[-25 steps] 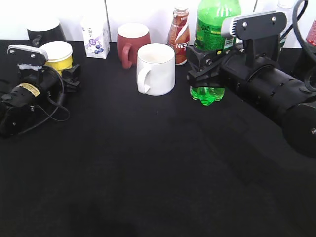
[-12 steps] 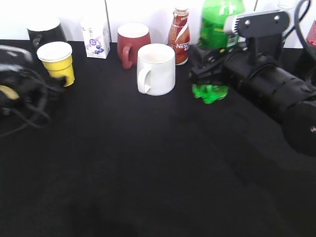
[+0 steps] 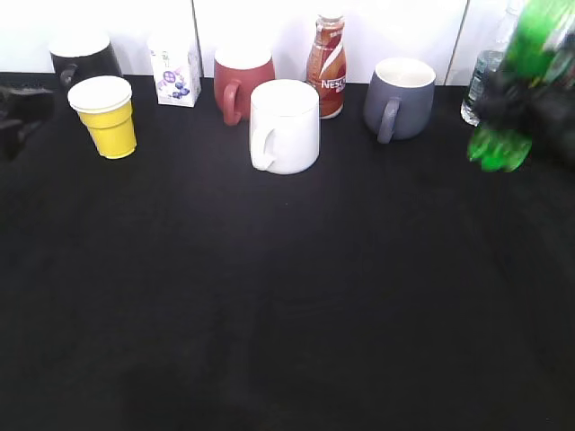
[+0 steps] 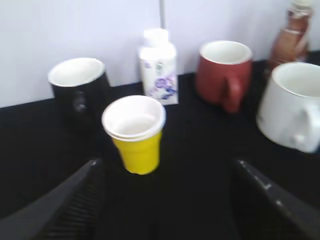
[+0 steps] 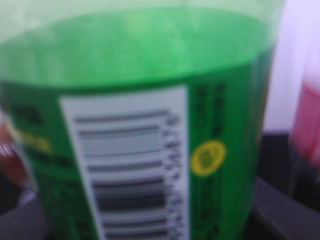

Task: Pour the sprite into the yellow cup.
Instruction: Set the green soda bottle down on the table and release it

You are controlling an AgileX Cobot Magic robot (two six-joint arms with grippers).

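The yellow cup [image 3: 108, 117] stands upright at the back left of the black table; in the left wrist view [image 4: 136, 135] it is empty with a white inside. My left gripper [image 4: 165, 200] is open and empty, its fingers well short of the cup on either side; in the exterior view it is a dark blur at the left edge [image 3: 18, 112]. The sprite [image 3: 517, 90] is a green bottle, tilted and off the table at the far right. My right gripper [image 3: 548, 117] is shut on it. Its barcode label fills the right wrist view [image 5: 135, 150].
A white mug [image 3: 286, 126], a red mug [image 3: 241, 79], a grey mug [image 3: 400, 97] and a black mug [image 3: 83, 56] stand along the back. A small milk carton [image 3: 173, 65], a brown drink bottle [image 3: 325, 65] and a clear water bottle [image 3: 485, 81] stand by the wall.
My right gripper has swung far to the right with the sprite, tilting it and uncovering the grey mug. My left gripper has drawn back left, away from the yellow cup.
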